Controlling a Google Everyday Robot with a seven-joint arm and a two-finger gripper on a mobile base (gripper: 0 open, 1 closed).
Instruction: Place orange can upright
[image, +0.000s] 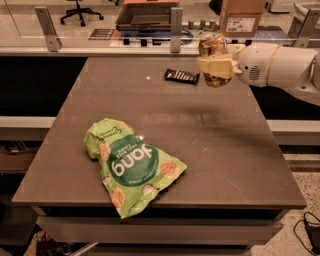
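Observation:
The orange can (214, 46) is held in the air above the far right part of the grey table (210, 145). It stands roughly upright, its silver top end up. My gripper (216, 65) comes in from the right on the white arm (280, 67) and is shut on the orange can around its middle. The pale fingers (207, 65) cover the can's mid section. The can hangs clear of the table surface.
A flat dark candy-bar wrapper (182, 76) lies on the table just left of the can. A large green snack bag (131, 164) lies at the front left. A cardboard box (241, 17) stands behind the table beyond the glass rail.

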